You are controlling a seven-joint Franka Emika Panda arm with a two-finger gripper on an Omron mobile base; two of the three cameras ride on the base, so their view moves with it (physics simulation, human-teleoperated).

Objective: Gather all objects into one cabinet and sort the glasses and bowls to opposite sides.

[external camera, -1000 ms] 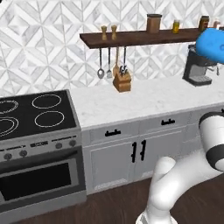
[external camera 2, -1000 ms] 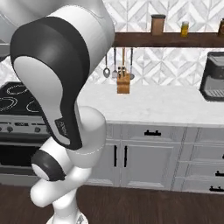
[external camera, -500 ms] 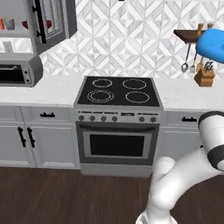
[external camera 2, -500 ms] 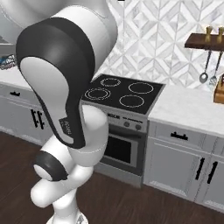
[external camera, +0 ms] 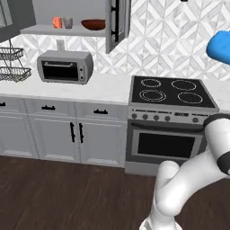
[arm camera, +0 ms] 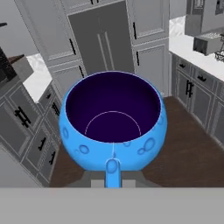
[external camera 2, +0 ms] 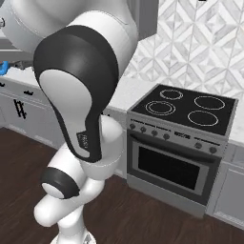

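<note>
Cabinet (external camera: 67,13) sits at about eleven o'clock in my left base view, door (external camera: 117,24) swung open, with the red-brown bowl (external camera: 94,24), grey mug (external camera: 68,22) and orange cup (external camera: 57,22) on its shelf above the toaster oven (external camera: 65,66). Stove (external camera: 170,117) stands at about three o'clock. My gripper (arm camera: 113,177) is clamped on the blue bowl (arm camera: 113,120), which I see at two o'clock in that view.

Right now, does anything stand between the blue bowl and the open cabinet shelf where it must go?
Nothing visible blocks the way. The blue bowl is held high at the right of the left base view; the cabinet is open, its door swung aside. The orange cup, grey mug and red-brown bowl sit on its shelf.
</note>
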